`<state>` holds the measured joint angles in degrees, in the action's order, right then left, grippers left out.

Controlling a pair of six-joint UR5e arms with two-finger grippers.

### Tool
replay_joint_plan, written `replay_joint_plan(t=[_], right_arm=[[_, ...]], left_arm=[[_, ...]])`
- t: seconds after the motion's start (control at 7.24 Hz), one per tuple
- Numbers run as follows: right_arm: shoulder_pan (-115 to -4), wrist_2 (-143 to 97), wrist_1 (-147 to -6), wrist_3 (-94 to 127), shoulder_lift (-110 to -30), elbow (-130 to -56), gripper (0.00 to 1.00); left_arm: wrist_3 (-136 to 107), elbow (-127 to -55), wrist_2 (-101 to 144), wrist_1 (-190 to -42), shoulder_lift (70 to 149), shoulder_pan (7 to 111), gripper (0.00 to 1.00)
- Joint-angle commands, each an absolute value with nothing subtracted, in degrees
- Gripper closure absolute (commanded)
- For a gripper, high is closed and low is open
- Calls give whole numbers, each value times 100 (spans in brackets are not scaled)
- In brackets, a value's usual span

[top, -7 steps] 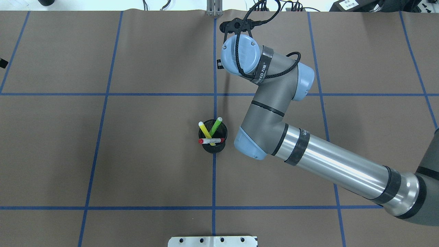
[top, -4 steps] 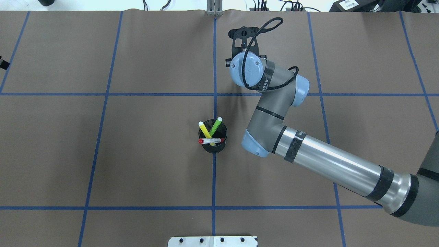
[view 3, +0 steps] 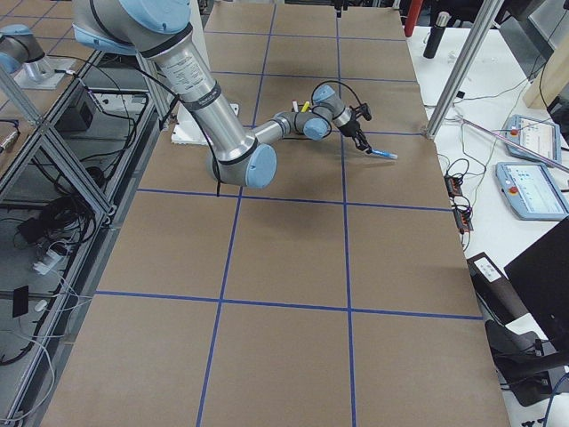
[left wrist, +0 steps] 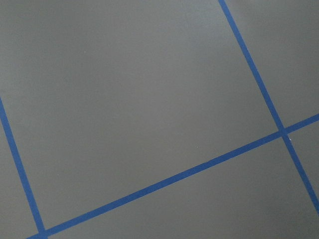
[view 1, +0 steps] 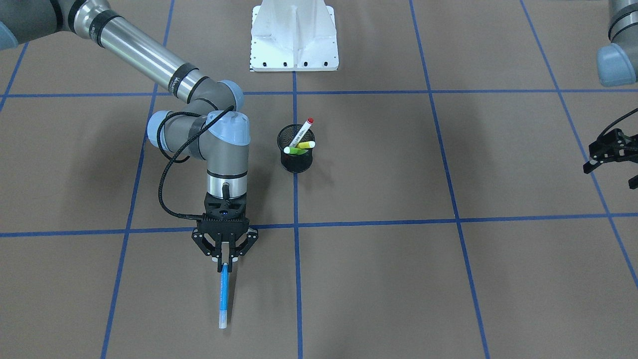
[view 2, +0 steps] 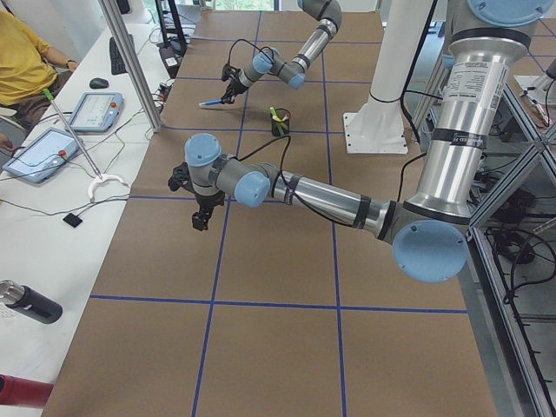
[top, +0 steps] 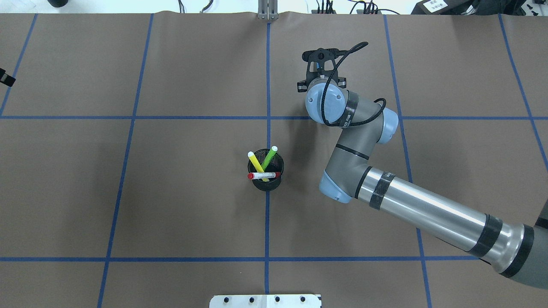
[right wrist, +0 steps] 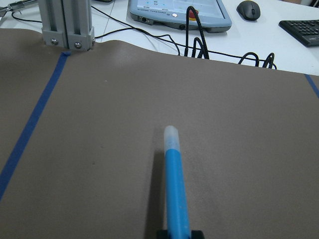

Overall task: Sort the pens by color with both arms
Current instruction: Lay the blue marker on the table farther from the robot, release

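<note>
The right gripper (view 1: 224,260) is clamped on one end of the blue pen (view 1: 224,294), jaws pinched tight around the barrel, a short way to the right of the centre line. The pen points away from the robot, low over the surface; whether its tip touches cannot be told. The left gripper (view 1: 610,177) hangs well off to the left with its jaws apparently parted and nothing between them. The table is covered in brown paper marked into big squares with blue tape (top: 128,117). Past its far edge run white benches with an aluminium post (right wrist: 65,22), a pendant (right wrist: 179,12), black cables, a mouse (right wrist: 247,9) and a keyboard (right wrist: 299,30); a person (view 2: 22,61) in yellow sits there. Lettering on a black band of the right arm (top: 428,214) is too small to read. The blue pen has a bright blue barrel and a clear cap. In the middle stands a black mesh cup (view 1: 296,162) holding the red-capped pen (view 1: 304,130), white-barrelled and leaning across the rim, the green highlighter (top: 269,157) and the yellow highlighter (top: 256,161), crossed.
</note>
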<state>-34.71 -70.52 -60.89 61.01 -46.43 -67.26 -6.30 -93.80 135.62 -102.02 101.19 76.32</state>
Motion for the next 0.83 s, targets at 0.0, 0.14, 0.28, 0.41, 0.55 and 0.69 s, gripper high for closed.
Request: replay_joint_plan(t=[0.0,0.14,0.28,0.41,0.55,0.69], right_arm=[[-3472,-7005,-6056,6135,-4711,-6724,74],[-3472,-7005,-6056,6143,-4702,-6724,42],[-3472,-7031,-6047,6144,-4711,-6724,12],[-3480,-7083,-6047,6152,-4676,-6732,2],[-3594,-7449,-6021,6170,-4650,-6767,2],[-3760,-7975,-6029,6170,-4649,-6811,2]], left_arm=[[-650,-9360,13562,-10239,10143,7629,0],[-659,-9378,13562,-10239,10143,7629,0],[-659,-9378,13562,-10248,10151,7629,0],[-659,-9387,13562,-10248,10151,7629,0],[-737,-9404,13562,-10239,10160,7629,0],[-956,-9430,13570,-10248,10221,7629,0]])
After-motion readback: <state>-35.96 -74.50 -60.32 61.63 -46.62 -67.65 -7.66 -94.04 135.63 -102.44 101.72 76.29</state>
